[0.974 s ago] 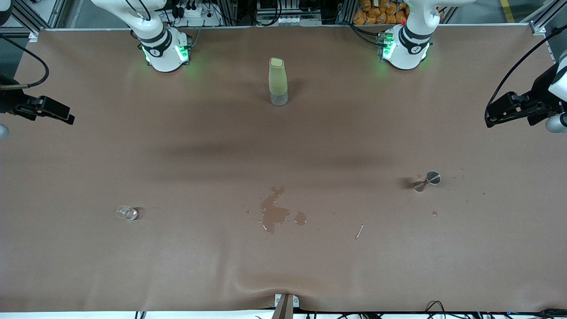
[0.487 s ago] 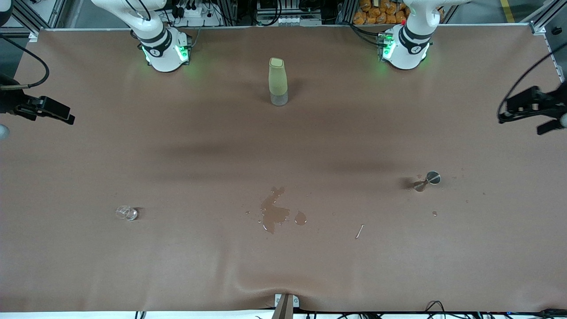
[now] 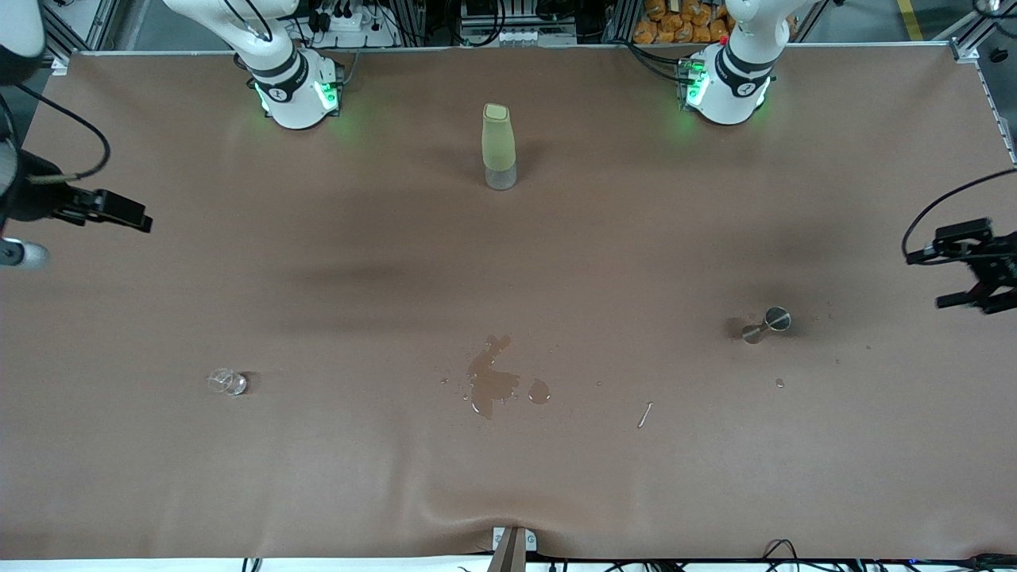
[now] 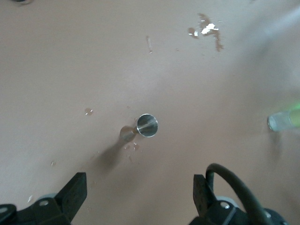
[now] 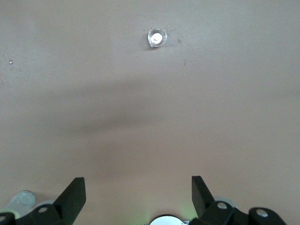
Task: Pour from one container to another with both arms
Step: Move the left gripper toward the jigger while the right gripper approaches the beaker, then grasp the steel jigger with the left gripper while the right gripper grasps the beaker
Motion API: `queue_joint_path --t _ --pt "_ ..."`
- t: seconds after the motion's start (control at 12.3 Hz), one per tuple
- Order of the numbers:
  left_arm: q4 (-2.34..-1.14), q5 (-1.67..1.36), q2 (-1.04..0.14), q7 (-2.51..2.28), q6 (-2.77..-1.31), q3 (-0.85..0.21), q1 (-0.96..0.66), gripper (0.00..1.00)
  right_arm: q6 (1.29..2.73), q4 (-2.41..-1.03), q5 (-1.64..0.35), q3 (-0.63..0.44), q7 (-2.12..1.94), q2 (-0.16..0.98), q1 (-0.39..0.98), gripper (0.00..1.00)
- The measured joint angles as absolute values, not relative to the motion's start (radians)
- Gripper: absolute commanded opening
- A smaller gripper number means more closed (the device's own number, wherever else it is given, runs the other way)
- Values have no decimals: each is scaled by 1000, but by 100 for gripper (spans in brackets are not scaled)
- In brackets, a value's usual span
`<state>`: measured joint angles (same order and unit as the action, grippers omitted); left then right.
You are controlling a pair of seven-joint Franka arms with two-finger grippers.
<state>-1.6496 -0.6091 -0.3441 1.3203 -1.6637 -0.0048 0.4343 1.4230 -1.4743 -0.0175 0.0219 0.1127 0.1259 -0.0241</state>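
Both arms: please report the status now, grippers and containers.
Left gripper open, over the left arm's table end. Right gripper open, empty. Metal jigger, small glass, bottle untouched. Spill mid-table.

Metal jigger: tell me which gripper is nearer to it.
Left. The left gripper, fingers open, hangs over the left arm's end of the table close to the metal jigger. The right gripper, also open, hangs over the right arm's end, much farther away.

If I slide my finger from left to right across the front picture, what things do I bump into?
Right pincer → little clear glass → wet spill → tall green bottle → thin wet streak → metal measuring cup → left pincer.
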Motion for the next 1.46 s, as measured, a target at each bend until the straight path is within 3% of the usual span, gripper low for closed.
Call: queue_joint_path --t 0.65,0.97,1.3,1.46 --pt "-1716 -929 -700 2190 -1665 -11 540 100 1600 -1474 -18 19 -74 304 33 100" --pt "-1714 -956 -777 2404 -1658 -43 538 94 1668 -1472 -43 12 -424 388 -82 100" --pt "-1714 -997 -847 2580 -1656 -72 536 78 1717 -1467 -159 6 -839 495 -250 100" --pt "-1711 -1002 -860 2618 -1655 -84 535 78 1733 -1463 -195 6 -1028 534 -311 100"
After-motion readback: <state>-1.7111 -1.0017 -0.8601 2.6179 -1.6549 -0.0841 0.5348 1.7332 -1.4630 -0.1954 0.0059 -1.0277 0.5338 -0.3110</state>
